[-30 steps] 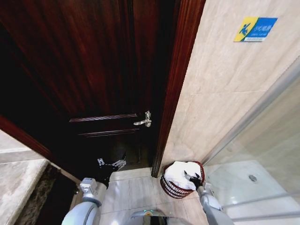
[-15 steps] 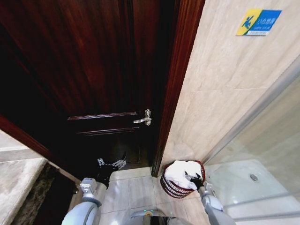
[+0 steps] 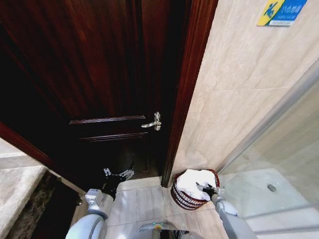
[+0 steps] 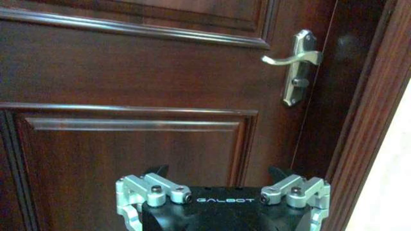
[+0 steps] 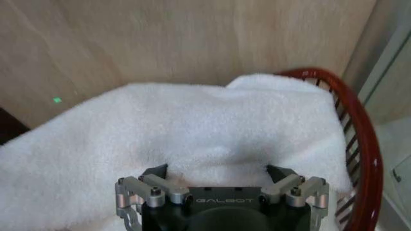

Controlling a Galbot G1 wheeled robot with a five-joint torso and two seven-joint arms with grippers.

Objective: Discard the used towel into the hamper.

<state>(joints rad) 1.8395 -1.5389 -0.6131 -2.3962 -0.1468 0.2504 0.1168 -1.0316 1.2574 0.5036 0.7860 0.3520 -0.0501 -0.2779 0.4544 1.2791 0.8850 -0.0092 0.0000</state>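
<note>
white fluffy towel (image 5: 192,139) heaped in round reddish-brown wire hamper (image 3: 180,196); right gripper (image 5: 222,169) just above it, fingers spread; left gripper (image 4: 218,171) faces dark wooden door (image 4: 128,96), fingers spread.

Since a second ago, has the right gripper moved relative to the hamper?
Yes. The right gripper still hangs over the towel in the hamper, but a little lower.

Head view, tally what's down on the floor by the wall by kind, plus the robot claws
White terry towel: 1
Reddish-brown round wire hamper: 1
Robot claws: 2, left claw, right claw
Total: 4
</note>
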